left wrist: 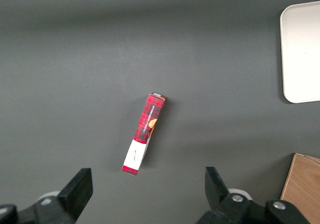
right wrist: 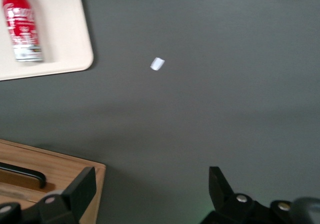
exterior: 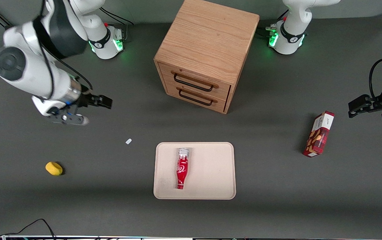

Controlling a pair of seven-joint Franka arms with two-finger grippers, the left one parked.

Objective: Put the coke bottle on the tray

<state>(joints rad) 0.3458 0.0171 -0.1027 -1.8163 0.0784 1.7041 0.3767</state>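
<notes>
Well above the table, gripper point(exterior: 106, 102) wide open, empty (coke bottle point(exterior: 182, 168) flat on tray point(exterior: 210, 173)).

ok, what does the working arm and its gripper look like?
The right arm has glossy white shells with dark grey joint caps, a black cable along it and a silver wrist ring. Its base glows green. The gripper is black, with blocky fingers, open.
</notes>
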